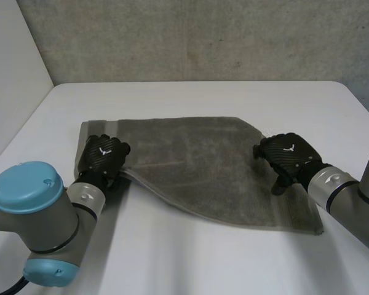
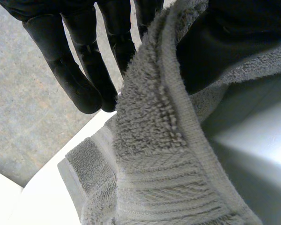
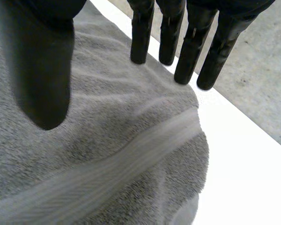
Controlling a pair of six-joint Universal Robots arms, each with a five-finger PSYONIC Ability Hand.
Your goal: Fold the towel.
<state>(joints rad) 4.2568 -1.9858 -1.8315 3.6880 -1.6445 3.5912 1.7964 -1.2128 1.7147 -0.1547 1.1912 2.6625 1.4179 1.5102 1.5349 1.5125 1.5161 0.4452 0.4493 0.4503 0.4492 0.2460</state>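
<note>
Treat this as the gather before the first fold. Find the towel (image 1: 197, 166) spread across the middle of the tabletop (image 1: 190, 101), flat toward 12 o'clock and along its 3 o'clock side, but lifted and curling at the 7 o'clock corner.

Hold the left hand (image 1: 101, 155) at the 9 o'clock edge, clamped on that raised hem, with the pile squeezed between thumb (image 2: 225, 47) and straight fingers (image 2: 84, 79). Tighten there before moving, to guard against a slip of what looks like a narrow strip of hem.

Note the right hand (image 1: 287, 155) at the 3 o'clock edge, spread wide and holding nothing, with fingertips (image 3: 187, 61) reaching the towel's rim and the thumb apart above the pile. Close it on the hem first, pinching as deep as the left, and avoid scooping up a second layer.

Match the two grips in height, then lift together just enough to clear the tabletop. Carry the held side over in one level sweep, without letting the span between the hands sag or twist. Pull gently outward toward 9 and 3 o'clock to take up slack, since a limp, thick cloth like this probably bunches in the middle. Lay edge onto edge before letting go, and check the corners for overhang.
</note>
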